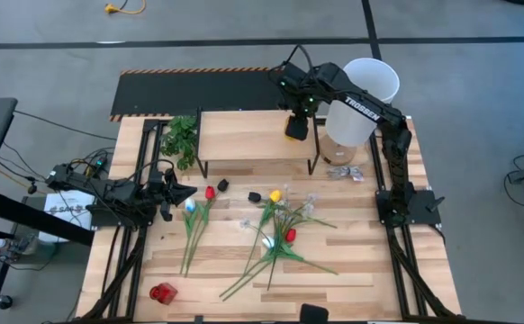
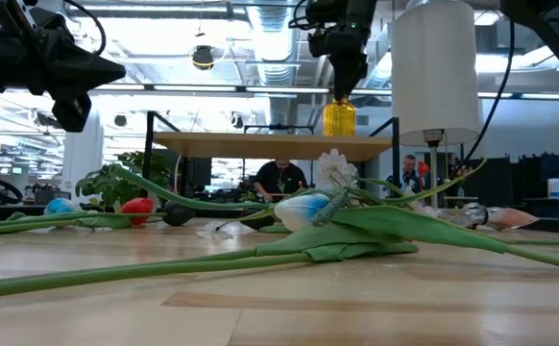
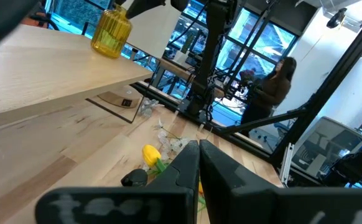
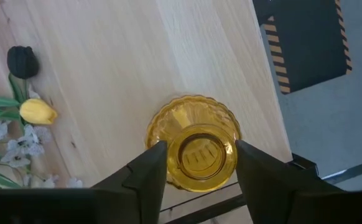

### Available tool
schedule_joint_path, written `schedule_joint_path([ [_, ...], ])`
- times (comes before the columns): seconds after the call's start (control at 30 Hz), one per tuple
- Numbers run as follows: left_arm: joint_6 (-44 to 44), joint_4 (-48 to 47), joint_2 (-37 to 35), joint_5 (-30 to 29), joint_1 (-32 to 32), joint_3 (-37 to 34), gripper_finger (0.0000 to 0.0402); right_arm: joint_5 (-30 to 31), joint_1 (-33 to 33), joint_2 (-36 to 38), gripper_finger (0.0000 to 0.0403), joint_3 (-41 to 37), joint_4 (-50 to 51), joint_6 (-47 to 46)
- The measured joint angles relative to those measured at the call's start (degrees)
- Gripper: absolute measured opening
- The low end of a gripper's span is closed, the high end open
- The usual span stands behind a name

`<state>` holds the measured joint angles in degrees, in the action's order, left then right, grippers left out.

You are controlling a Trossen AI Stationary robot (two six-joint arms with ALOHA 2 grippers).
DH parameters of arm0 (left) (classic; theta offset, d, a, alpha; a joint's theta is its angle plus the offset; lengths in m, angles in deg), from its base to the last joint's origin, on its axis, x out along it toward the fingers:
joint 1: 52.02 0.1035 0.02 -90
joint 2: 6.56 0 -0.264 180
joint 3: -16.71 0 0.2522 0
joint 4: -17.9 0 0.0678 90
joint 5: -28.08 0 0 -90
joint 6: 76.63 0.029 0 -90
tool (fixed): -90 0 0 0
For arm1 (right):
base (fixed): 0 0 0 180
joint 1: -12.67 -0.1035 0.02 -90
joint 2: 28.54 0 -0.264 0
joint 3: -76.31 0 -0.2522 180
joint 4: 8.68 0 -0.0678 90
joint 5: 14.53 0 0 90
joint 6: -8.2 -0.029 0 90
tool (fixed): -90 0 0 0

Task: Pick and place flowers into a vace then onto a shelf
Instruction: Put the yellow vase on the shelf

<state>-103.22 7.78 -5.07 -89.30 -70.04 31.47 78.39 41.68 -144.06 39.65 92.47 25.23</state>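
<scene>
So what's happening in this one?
The right gripper is over the shelf, its jaws straddling the neck of an empty yellow glass vase standing on the shelf's right end. The flowers all lie loose on the table in front of the shelf; none is in the vase. The left gripper waits shut over the table's left side, holding nothing.

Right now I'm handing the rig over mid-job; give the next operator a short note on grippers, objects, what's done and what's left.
Right gripper: over the shelf, fingers either side of the yellow vase's neck; grip or release unclear.
Left gripper: shut, empty, waiting at the table's left side.
Flowers: all lying on the table in front of the shelf, none in the vase.
Done: vase stands on the shelf, empty.
Left: every flower is still to go into the vase.
</scene>
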Motion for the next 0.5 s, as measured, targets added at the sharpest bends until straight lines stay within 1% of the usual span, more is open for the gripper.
schedule_joint_path([
  [0.1, 0.0, 0.0, 0.0, 0.0, 0.0, 0.0, 0.0, 0.0, 0.0, 0.0, 0.0206, 0.0, 0.0, 0.9],
  [0.23, 0.0, 0.0, 0.0, 0.0, 0.0, 0.0, 0.0, 0.0, 0.0, 0.0, 0.0224, 0.0, 0.2, 1.1],
  [0.5, 0.0, 0.0, 0.0, 0.0, 0.0, 0.0, 0.0, 0.0, 0.0, 0.0, 0.0234, 0.0, 0.9, 1.1],
])
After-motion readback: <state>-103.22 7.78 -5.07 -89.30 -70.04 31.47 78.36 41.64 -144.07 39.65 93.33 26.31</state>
